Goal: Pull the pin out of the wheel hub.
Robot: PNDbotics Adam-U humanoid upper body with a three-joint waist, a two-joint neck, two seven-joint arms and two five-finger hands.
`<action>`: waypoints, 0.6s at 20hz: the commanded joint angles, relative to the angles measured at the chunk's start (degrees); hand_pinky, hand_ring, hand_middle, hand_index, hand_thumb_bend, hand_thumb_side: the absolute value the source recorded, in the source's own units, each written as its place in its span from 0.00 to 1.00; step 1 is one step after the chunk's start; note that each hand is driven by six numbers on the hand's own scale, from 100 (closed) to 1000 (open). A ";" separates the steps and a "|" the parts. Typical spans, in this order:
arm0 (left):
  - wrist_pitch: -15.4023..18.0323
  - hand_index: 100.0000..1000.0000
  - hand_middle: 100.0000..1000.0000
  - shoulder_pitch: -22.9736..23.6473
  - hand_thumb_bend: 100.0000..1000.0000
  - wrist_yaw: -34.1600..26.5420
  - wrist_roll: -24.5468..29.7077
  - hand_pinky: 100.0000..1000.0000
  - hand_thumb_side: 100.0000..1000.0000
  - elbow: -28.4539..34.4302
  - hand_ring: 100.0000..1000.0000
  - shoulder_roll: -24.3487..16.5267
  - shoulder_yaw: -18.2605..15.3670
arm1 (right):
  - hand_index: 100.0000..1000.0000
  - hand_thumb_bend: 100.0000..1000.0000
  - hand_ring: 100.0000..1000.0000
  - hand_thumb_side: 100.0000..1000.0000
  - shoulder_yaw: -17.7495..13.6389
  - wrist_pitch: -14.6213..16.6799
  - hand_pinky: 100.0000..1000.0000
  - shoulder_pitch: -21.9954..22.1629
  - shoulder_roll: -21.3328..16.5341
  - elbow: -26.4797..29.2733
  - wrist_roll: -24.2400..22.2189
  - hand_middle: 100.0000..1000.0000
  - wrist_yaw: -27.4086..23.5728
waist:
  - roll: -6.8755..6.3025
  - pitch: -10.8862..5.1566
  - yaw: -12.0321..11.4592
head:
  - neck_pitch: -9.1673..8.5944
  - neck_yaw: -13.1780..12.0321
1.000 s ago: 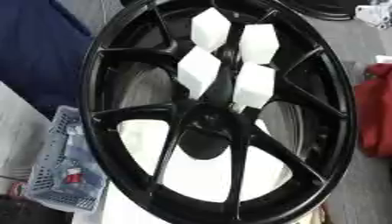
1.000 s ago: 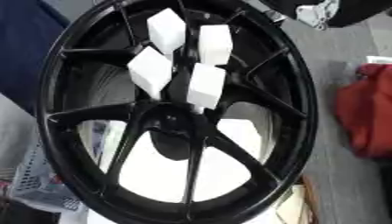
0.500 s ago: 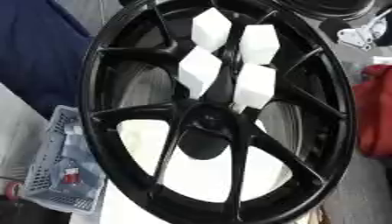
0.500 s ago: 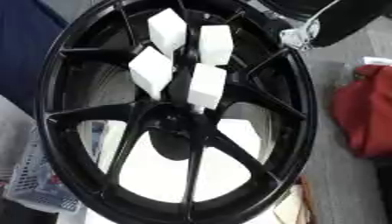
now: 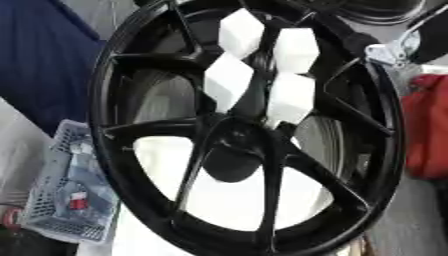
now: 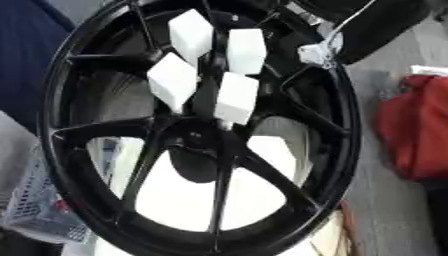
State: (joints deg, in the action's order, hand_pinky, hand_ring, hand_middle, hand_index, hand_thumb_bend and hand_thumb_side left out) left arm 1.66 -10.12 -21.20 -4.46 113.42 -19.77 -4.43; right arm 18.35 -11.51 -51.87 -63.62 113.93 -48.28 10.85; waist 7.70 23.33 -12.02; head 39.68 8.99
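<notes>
A big black spoked wheel hub (image 5: 232,145) fills both views, leaning askew. Several white block-shaped pins (image 5: 229,81) stick out of its upper spokes, just above the centre bore. My right hand (image 6: 363,30) comes in from the upper right as a black shape with a silver piece. It hangs over the hub's upper right rim (image 6: 337,85), a little to the right of the nearest white pin (image 6: 246,50). It touches no pin. My left hand shows in no view.
A red object (image 5: 429,125) lies right of the hub. A grey mesh basket (image 5: 66,195) with small items sits at the lower left. Blue cloth (image 5: 44,60) covers the upper left. Another dark rim (image 5: 376,10) shows at the top.
My right hand has come down and leftward from the upper right corner, and is now over the hub's rim. The hub and the white pins have not moved.
</notes>
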 commanded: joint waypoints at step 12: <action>-0.18 0.81 0.66 -0.30 0.11 0.17 0.23 0.97 0.97 1.18 0.48 -1.44 0.10 | 0.95 0.00 0.87 0.35 0.81 -1.39 0.84 -3.88 1.03 0.66 -0.35 0.82 0.71 | -0.16 -1.04 0.12 | -0.80 0.71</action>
State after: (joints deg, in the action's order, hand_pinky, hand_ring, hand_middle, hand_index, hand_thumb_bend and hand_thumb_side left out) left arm 1.51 -10.12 -21.20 -4.32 113.42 -19.77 -4.42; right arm 19.65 -12.70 -54.77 -61.65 113.93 -48.45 11.22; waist 7.90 23.34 -11.99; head 39.54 9.90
